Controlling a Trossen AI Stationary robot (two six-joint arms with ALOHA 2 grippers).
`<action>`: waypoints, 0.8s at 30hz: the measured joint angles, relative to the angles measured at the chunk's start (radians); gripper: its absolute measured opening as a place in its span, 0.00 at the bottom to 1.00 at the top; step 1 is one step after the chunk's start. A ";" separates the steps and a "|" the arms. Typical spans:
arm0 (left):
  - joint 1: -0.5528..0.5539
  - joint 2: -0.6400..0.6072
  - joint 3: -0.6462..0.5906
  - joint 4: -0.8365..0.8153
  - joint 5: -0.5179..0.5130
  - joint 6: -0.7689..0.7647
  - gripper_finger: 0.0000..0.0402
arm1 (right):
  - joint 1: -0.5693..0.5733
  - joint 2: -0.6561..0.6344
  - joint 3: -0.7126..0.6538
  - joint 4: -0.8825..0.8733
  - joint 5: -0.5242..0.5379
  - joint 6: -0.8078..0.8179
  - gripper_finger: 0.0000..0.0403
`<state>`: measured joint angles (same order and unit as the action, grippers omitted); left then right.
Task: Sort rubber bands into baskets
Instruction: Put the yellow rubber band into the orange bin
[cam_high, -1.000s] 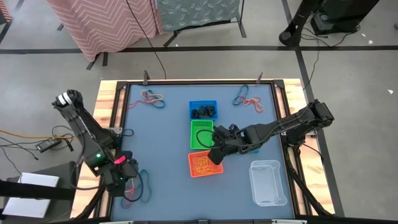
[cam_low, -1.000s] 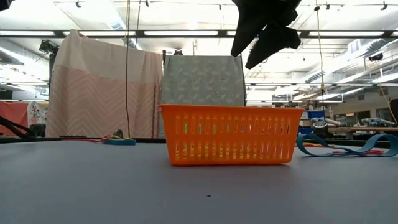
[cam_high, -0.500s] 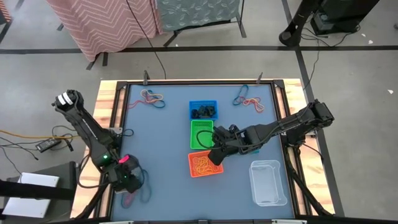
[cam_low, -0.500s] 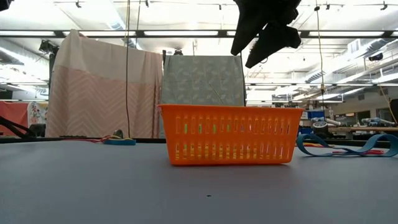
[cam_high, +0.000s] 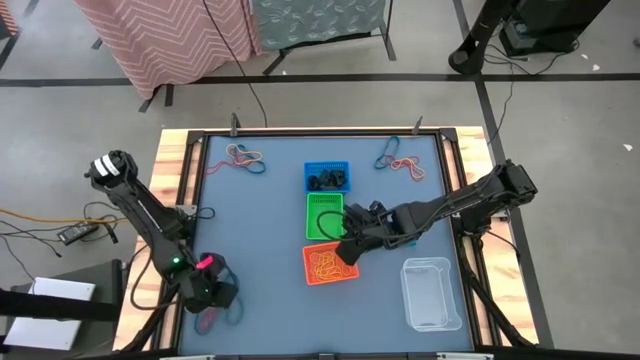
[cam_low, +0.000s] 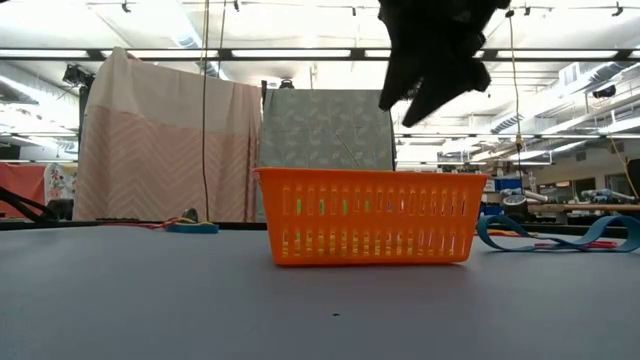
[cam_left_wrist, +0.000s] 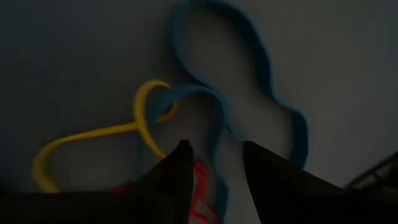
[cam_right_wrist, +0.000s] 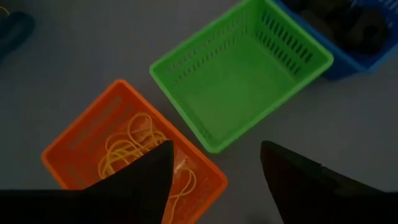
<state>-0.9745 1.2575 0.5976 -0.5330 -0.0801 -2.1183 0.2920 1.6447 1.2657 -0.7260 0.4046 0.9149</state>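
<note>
Down onto the rubber bands (cam_left_wrist: 205, 130) at the table's near left corner went our left gripper (cam_high: 212, 297), fingers a little apart, gripping nothing. Our right gripper (cam_right_wrist: 214, 180) waits wide open over the orange basket (cam_high: 330, 264)

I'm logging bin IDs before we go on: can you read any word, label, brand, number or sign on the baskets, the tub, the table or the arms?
None: no readable text shows in any view.
orange basket: plain slotted walls, no label.
green basket: no marking.
blue basket: no marking.
clear tub: no label visible.
left gripper and right gripper: dark fingers, nothing printed.
Room behind the table in the low view: nothing legible.
</note>
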 joint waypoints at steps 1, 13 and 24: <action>0.000 0.000 0.017 -0.042 -0.007 -0.003 0.35 | 0.000 0.000 -0.008 0.000 -0.004 0.006 0.62; -0.013 0.042 0.133 -0.193 -0.013 -0.055 0.35 | -0.007 0.000 -0.031 0.016 -0.007 0.009 0.62; -0.047 0.148 0.133 -0.180 0.051 -0.107 0.35 | -0.007 0.000 -0.031 0.022 -0.006 -0.002 0.62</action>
<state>-1.0214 1.4053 0.7307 -0.7128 -0.0291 -2.2249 0.2852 1.6447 1.2343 -0.7036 0.3988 0.9134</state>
